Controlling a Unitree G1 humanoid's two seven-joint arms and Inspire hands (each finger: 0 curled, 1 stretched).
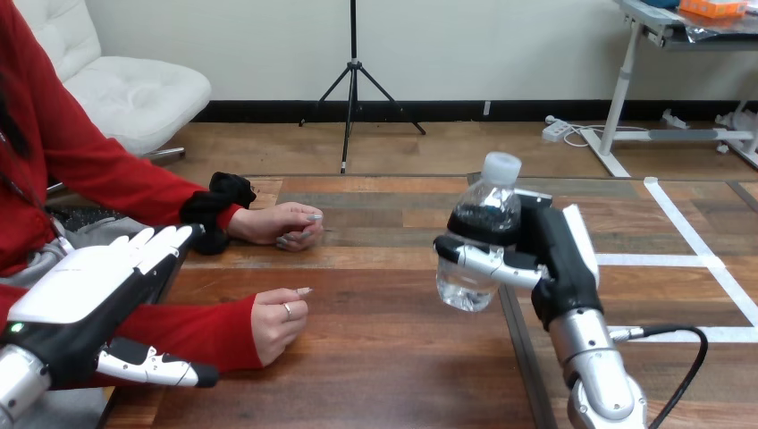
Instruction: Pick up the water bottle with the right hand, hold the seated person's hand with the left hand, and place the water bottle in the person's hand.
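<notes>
Grips water bottle upright, clear of worktop, in right robot hand, fingers curled round its middle. Holds left robot hand flat, fingers straight, above red sleeve, apart from person's nearer hand, itself resting on worktop.

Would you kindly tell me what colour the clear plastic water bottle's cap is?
White: the cap of the clear plastic water bottle, best in the head view.
</notes>
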